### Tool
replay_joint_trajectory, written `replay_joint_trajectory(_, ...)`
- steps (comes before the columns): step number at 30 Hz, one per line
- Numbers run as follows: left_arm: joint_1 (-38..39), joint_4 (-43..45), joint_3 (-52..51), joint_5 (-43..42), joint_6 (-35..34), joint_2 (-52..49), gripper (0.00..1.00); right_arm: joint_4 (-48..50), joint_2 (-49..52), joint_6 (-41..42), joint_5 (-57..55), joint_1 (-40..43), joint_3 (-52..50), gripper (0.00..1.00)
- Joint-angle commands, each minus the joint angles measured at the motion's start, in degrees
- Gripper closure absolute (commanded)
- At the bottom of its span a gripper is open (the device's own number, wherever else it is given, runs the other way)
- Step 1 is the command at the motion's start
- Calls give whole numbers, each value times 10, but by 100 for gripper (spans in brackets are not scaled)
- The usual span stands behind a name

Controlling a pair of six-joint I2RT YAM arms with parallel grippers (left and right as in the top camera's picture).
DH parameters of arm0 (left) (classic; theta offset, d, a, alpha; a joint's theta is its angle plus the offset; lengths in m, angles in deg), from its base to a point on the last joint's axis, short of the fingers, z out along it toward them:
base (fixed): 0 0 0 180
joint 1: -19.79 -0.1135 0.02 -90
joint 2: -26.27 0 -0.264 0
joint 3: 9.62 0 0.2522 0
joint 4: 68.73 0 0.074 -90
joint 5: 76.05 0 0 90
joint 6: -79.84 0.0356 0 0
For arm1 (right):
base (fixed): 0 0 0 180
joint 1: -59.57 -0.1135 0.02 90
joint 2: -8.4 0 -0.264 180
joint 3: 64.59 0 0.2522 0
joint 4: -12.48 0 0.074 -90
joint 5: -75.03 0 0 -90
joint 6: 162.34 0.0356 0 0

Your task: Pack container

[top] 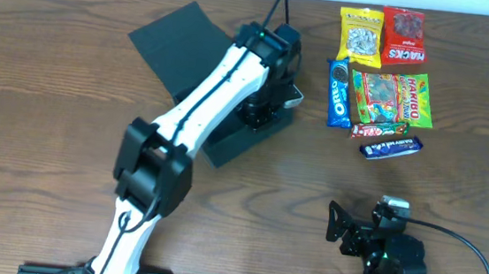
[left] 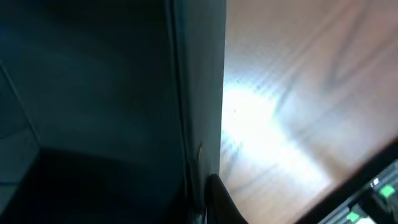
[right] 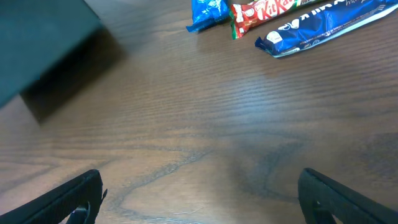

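- container (top: pixel 169 37): matt black cardboard, smooth
- table (top: pixel 44 93): smooth wood grain with a slight sheen
- Haribo bag (top: pixel 394 97), KitKat wrapper (right: pixel 264 9): glossy plastic film
- left arm shell (top: pixel 208 94): smooth white plastic

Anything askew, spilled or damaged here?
Only the container: it lies skewed to the table edges, flap lid open. The snack packets lie tidily grouped apart; nothing spilled or damaged shows.

1. Left arm (top: pixel 218 86): long white shells, a thin black line down them, chunky black joint housings.
2. Right arm (top: pixel 389 256): compact, all black, tiny green lights glowing.
3. A black cable (top: pixel 481 253) loops off its side.
4. Right tool (right: pixel 200 183): matte black fingers (right: pixel 348 196), plain and wedge-shaped.
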Motion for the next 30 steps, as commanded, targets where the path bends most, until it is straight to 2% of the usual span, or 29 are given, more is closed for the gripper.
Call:
replay_joint_trajectory(1, 11, -1, -29, 11, 52, 33, 94, 0, -3, 7, -6, 6, -5, 1)
replay_joint_trajectory(9, 54, 31, -108, 52, 57, 35, 94, 0, -3, 7, -6, 6, -5, 1)
replay_joint_trajectory(19, 96, 55, -158, 115, 57, 35, 94, 0, -3, 7, -6, 6, -5, 1)
replay_joint_trajectory(20, 100, 56, -162, 122, 57, 35, 89, 0, -3, 7, -6, 6, -5, 1)
replay_joint_trajectory(21, 102, 56, -165, 123, 54, 35, 72, 0, -3, 7, -6, 6, -5, 1)
replay_joint_trajectory(22, 103, 57, -165, 123, 39, 35, 39, 0, -3, 7, -6, 6, -5, 1)
replay_joint_trajectory(23, 103, 59, -164, 122, 21, 35, 24, 0, -3, 7, -6, 6, -5, 1)
replay_joint_trajectory(24, 103, 59, -163, 122, 6, 37, 18, 0, -3, 7, -6, 6, -5, 1)
replay_joint_trajectory(25, 102, 60, -161, 122, -11, 41, 3, 0, -3, 7, -6, 6, -5, 1)
replay_joint_trajectory(30, 84, 71, -118, 125, -95, 112, 5, 0, -3, 7, -6, 6, -5, 1)
